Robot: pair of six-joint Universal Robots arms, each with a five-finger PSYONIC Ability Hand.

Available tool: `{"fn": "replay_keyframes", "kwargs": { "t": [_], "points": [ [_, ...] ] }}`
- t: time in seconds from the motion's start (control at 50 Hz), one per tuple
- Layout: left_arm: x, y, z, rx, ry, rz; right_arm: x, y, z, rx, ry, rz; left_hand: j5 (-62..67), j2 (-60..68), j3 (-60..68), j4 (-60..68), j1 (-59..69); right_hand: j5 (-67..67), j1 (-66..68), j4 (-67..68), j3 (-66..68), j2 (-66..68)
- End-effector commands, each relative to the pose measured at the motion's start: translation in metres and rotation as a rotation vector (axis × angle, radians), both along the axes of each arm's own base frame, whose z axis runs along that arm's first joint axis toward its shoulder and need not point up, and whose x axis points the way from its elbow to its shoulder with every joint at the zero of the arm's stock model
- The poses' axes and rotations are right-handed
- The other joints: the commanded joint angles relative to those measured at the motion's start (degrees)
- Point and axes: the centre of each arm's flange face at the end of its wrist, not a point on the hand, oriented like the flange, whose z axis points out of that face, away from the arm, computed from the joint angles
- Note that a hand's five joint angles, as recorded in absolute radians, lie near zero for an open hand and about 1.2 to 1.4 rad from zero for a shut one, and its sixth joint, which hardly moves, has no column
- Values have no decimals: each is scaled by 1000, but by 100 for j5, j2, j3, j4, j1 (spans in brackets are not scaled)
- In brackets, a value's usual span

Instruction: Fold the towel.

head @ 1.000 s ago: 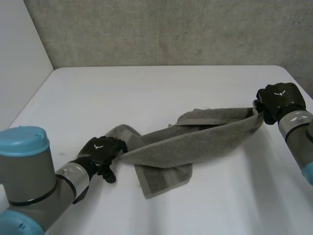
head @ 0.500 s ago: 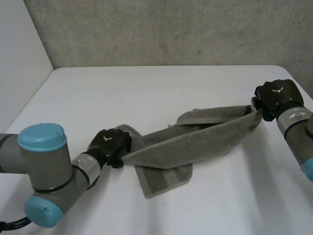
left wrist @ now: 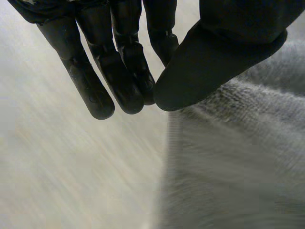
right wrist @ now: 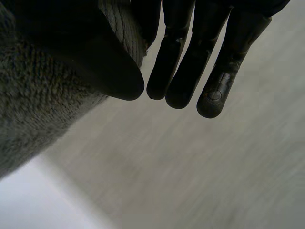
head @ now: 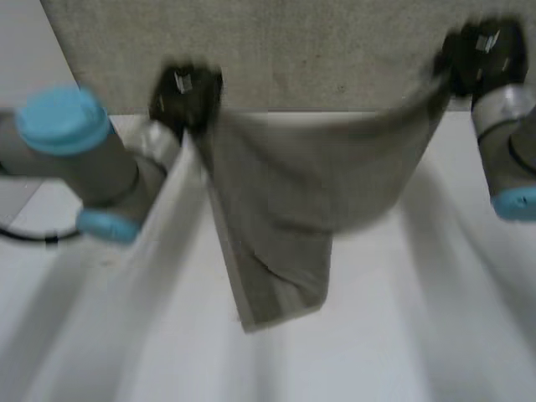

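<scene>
The grey towel (head: 285, 193) sags between the left hand (head: 186, 92) and right hand (head: 479, 54), each pinching one end with thumb against fingers, a loose fold hanging below over the white tabletop (head: 419, 335)

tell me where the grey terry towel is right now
In the head view the grey terry towel hangs stretched between the black left hand and black right hand, sagging toward the white table.

a bare robot test lab, judging by the plain white table (head: 419, 335) against a rough grey concrete wall (head: 318, 50).
</scene>
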Motion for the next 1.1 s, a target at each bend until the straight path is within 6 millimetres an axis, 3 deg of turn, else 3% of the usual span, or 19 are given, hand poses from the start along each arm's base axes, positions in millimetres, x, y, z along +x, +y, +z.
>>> {"fn": "replay_keyframes", "kwargs": {
  "t": [0.02, 0.08, 0.14, 0.18, 0.24, 0.28, 0.3, 0.34, 0.36, 0.38, 0.42, 0.44, 0.48, 0.56, 0.64, 0.72, 0.8, 1.0, 1.1],
  "points": [
    [10, -3, 132, -389, 223, 76, -7, 9, 85, -417, -210, 31, 1091, 1027, 1036, 1030, 1156, 1074, 9, 1028, 1039, 1039],
    [17, 5, 144, -396, 235, 91, -8, 12, 71, -337, -188, 22, 1091, 1027, 1036, 1030, 1156, 1074, 9, 1028, 1039, 1039],
    [24, 11, 119, -282, 173, 100, -9, 16, 45, -162, -143, 14, 1091, 1027, 1036, 1030, 1156, 1074, 9, 1028, 1039, 1039],
    [34, 20, 75, -125, 80, 106, -9, 20, 27, -44, -108, 18, 1091, 1027, 1036, 1030, 1156, 1074, 9, 1028, 1039, 1039],
    [37, 26, 47, -37, 34, 102, -11, 30, -10, 193, -33, 35, 1091, 1027, 1036, 1030, 1156, 1074, 9, 1028, 1039, 1039],
    [45, 43, -11, 132, -58, 91, -15, 35, -29, 305, 6, 38, 1091, 1027, 1036, 1030, 1156, 1074, 9, 1028, 1039, 1039],
    [45, 43, -11, 133, -58, 91, -21, 39, -48, 397, 39, 38, 1091, 1027, 1036, 1030, 1156, 1074, 9, 1028, 1039, 1039],
    [52, 65, -64, 284, -136, 76, -24, 43, -67, 464, 74, 53, 1091, 1027, 1036, 1030, 1156, 1074, 9, 1028, 1039, 1039],
    [52, 65, -64, 285, -137, 76, -23, 48, -84, 512, 109, 78, 1091, 1027, 1036, 1030, 1156, 1074, 9, 1028, 1039, 1039],
    [57, 76, -87, 353, -170, 76, -23, 48, -84, 513, 109, 79, 1091, 1027, 1036, 1030, 1156, 1074, 9, 1028, 1039, 1039],
    [60, 85, -105, 410, -197, 75, -25, 57, -120, 620, 180, 91, 1091, 1027, 1036, 1030, 1156, 1074, 9, 1028, 1039, 1039],
    [61, 85, -105, 411, -198, 75, -25, 57, -121, 620, 180, 91, 1091, 1027, 1036, 1030, 1156, 1074, 9, 1028, 1039, 1039],
    [67, 101, -140, 522, -251, 73, -27, 65, -145, 687, 253, 89, 1091, 1027, 1036, 1030, 1156, 1074, 9, 1028, 1039, 1039],
    [69, 110, -150, 559, -268, 69, -30, 72, -152, 717, 292, 78, 1091, 1027, 1036, 1030, 1156, 1074, 9, 1028, 1039, 1039],
    [68, 110, -136, 521, -249, 67, -34, 78, -145, 708, 283, 69, 1091, 1027, 1036, 1030, 1156, 1074, 9, 1028, 1039, 1039],
    [67, 108, -119, 471, -227, 65, -35, 86, -136, 684, 279, 70, 1091, 1027, 1036, 1030, 1156, -3501, -4566, -3547, -3535, -3536],
    [66, 103, -101, 419, -200, 67, -35, 90, -134, 661, 276, 68, 1091, 1027, 1036, 1030, 1156, -4769, -5834, -4815, -4803, -4804],
    [58, 91, -88, 374, -182, 62, -30, 112, -117, 539, 294, 129, 1091, 1027, 1036, 1030, 1156, -5447, -6512, -5493, -5481, -5482],
    [55, 83, -86, 363, -174, 63, -16, 139, -116, 490, 438, 258, 1091, 1027, 1036, 1030, 1156, -5296, -6361, -5342, -5330, -5331]
  ]
}}
